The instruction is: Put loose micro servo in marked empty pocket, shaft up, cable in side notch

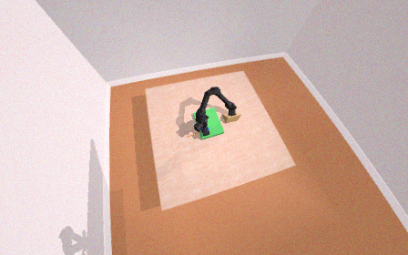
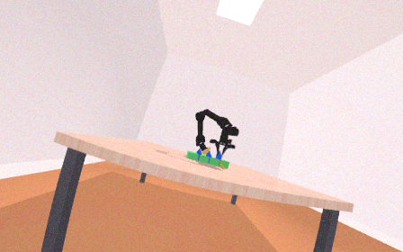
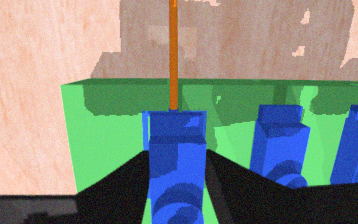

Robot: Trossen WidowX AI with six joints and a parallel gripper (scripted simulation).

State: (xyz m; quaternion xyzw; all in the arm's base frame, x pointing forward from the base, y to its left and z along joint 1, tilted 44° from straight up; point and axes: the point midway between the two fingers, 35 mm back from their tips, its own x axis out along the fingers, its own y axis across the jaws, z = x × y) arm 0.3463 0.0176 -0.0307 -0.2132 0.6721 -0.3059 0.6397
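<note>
The loose blue micro servo [image 3: 177,167] [image 2: 219,156] is between the fingers of my gripper [image 3: 176,157] [image 1: 206,131], which is shut on it. It is upright, its round shaft side up, at the marked pocket near one corner of the green deck [image 3: 100,140] [image 1: 215,119]. The pocket's blue outline [image 3: 145,130] shows around the servo's cable end; the servo and fingers hide the rest. I cannot tell whether the ears touch the deck. The orange cable [image 3: 173,55] [image 2: 222,165] runs straight out over the deck's near edge; whether it lies in the notch is unclear.
Other blue servos [image 3: 280,152] [image 2: 209,154] stand in a row in the deck beside the held one, the nearest close to one finger. The arm's base stands by a tan block [image 1: 231,118] beyond the deck. All this is on a pale wooden table [image 1: 219,168].
</note>
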